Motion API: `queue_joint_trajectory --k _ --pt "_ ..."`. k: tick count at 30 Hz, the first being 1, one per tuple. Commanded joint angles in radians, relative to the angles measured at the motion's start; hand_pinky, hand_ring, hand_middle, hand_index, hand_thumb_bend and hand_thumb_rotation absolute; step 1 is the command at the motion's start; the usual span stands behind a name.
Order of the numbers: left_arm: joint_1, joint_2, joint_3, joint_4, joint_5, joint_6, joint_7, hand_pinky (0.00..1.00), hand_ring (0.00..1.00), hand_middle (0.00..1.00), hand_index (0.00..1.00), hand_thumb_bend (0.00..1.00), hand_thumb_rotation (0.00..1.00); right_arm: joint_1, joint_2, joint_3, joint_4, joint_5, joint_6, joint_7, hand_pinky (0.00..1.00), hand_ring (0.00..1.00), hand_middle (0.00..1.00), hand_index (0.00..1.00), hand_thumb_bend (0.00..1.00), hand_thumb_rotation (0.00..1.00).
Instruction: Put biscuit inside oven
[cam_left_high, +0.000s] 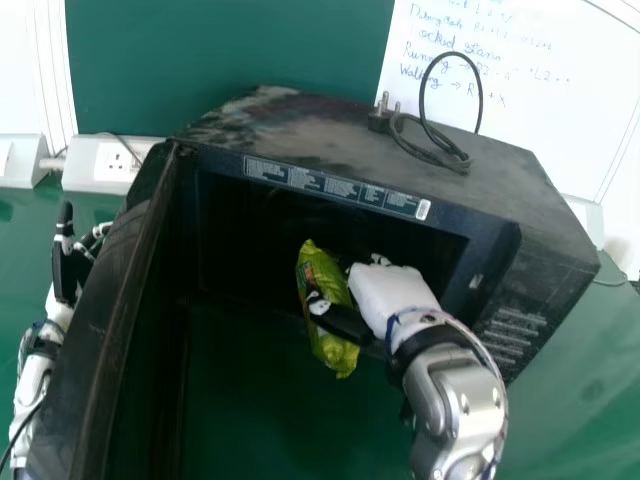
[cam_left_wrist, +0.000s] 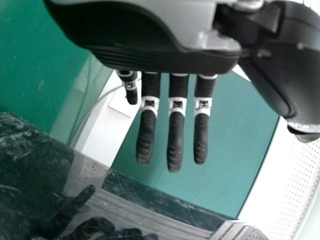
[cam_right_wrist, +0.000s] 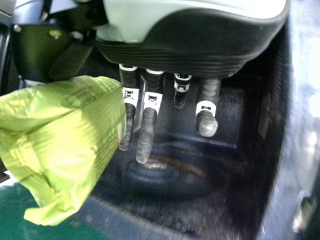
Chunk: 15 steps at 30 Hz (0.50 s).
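The head view's lower left cuts off the oven door. The right hand partly hides the packet.

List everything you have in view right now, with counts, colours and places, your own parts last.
Biscuit packet: one, yellow-green, in the right hand at the oven's opening.
Oven: one, black, on the table.
Oven door: one, black, swung open on the left.
Cable with plug: one, black, on top of the oven.
Wall socket: one, white, behind the door.
Whiteboard: one, white with handwriting, behind the oven.
Panel: one, green, behind the oven.
Table: one, green, under the oven.
Left hand: one, black and white, left of the door.
Right hand: one, black and white, holding the packet.
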Motion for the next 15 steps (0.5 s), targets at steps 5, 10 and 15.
queue_joint_trajectory --k 5,10,15 --pt "0.003 0.002 0.002 -0.008 -0.005 -0.001 0.000 0.23 0.30 0.39 0.49 0.52 0.08 -0.073 -0.032 0.038 0.132 0.032 0.015 -0.093 0.11 0.19 0.47 0.49 0.53 0.00" --pt "0.006 0.001 0.001 -0.011 -0.005 0.001 0.000 0.24 0.30 0.39 0.49 0.52 0.08 -0.126 -0.044 0.073 0.259 0.067 0.022 -0.185 0.11 0.18 0.47 0.49 0.53 0.00" --pt "0.008 0.001 0.000 -0.011 -0.001 -0.005 0.000 0.24 0.30 0.39 0.49 0.52 0.08 -0.164 -0.048 0.108 0.344 0.093 0.041 -0.268 0.11 0.18 0.47 0.49 0.53 0.00"
